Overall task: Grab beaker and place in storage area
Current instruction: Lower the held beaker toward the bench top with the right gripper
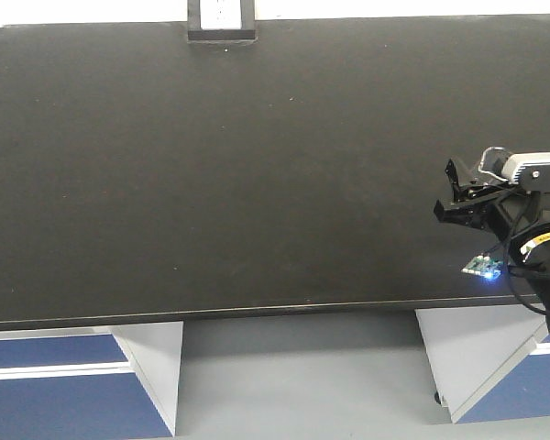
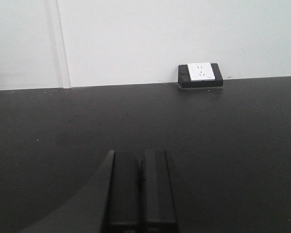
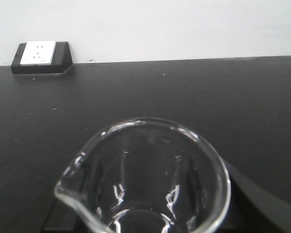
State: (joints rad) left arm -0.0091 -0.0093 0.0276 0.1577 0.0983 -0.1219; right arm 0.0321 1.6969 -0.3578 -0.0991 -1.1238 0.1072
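My right tool (image 1: pixel 451 191) clamps the upright beaker (image 3: pixel 145 174); black worktop (image 1: pixel 211 183) lies directly beneath it, socket box (image 3: pixel 40 57) well ahead-left.

Left end effector (image 2: pixel 140 160): is pointing straight ahead, roughly level, its jaws pressing together so that only a thin seam is showing.
Left fingers (image 2: pixel 125 189): two flat black pads are lying side by side, touching along their length.
Right end effector (image 1: pixel 449 192): is reaching out leftward from its wrist, clamping around the beaker (image 3: pixel 145 184).
Right fingers (image 1: pixel 447 213): are showing in the wrist view only as dark shapes through the glass, one on either side.
Right wrist (image 1: pixel 495 197): is carrying a grey-white camera housing (image 1: pixel 530 168) just behind and above the end effector, and a small green board (image 1: pixel 483 267) glowing blue just below it.
Right arm (image 1: pixel 545 252): black links with a yellow-banded joint are trailing behind the end effector and running out of view.
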